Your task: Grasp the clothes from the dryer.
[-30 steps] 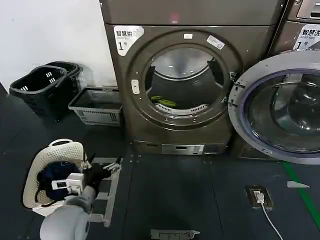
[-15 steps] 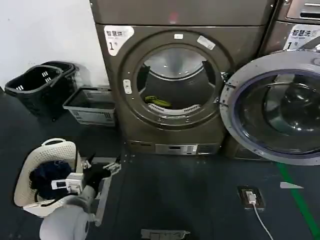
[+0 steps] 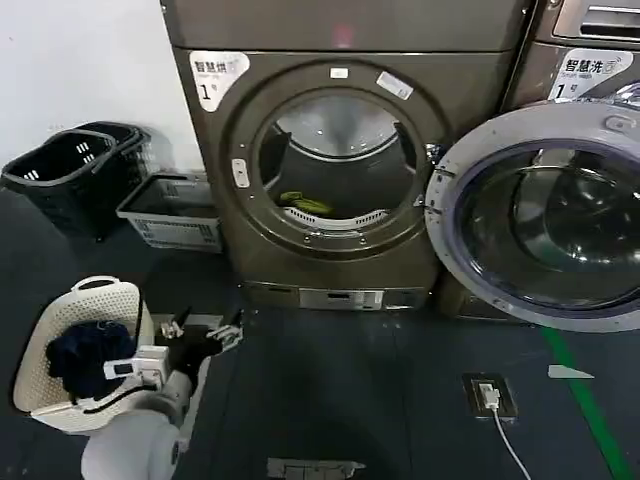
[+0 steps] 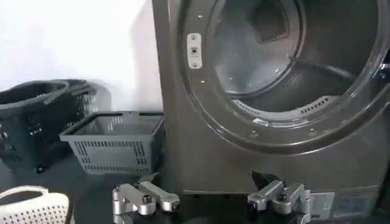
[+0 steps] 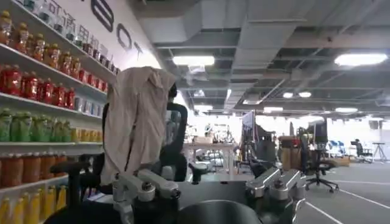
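The left gripper (image 3: 205,333) hangs low over the dark floor, fingers spread wide and holding nothing, well short of the dryer (image 3: 335,150). The right gripper (image 5: 210,185), also wide open and empty, faces the room behind. The grasp looks unstarted: one yellow-green cloth (image 3: 305,204) lies on the drum floor. Counted: two black baskets, one grey basket, one white hamper (image 3: 70,350) with navy cloth.
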You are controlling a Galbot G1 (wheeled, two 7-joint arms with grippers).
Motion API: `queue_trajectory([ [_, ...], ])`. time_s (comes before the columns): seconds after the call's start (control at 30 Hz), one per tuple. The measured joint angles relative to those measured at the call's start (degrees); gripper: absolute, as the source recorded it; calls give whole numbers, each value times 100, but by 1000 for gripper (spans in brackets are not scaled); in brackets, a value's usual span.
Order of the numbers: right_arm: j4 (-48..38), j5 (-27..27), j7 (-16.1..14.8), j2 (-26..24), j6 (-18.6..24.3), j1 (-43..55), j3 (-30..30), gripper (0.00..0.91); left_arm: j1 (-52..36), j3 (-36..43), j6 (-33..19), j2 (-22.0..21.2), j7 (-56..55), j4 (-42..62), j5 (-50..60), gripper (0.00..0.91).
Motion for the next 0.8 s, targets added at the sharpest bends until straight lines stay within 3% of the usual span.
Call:
queue_trajectory([
  [0.8,-52,1,-8,66,76,-6,-26,907,-27,0,0,-42,44,46,33,907],
])
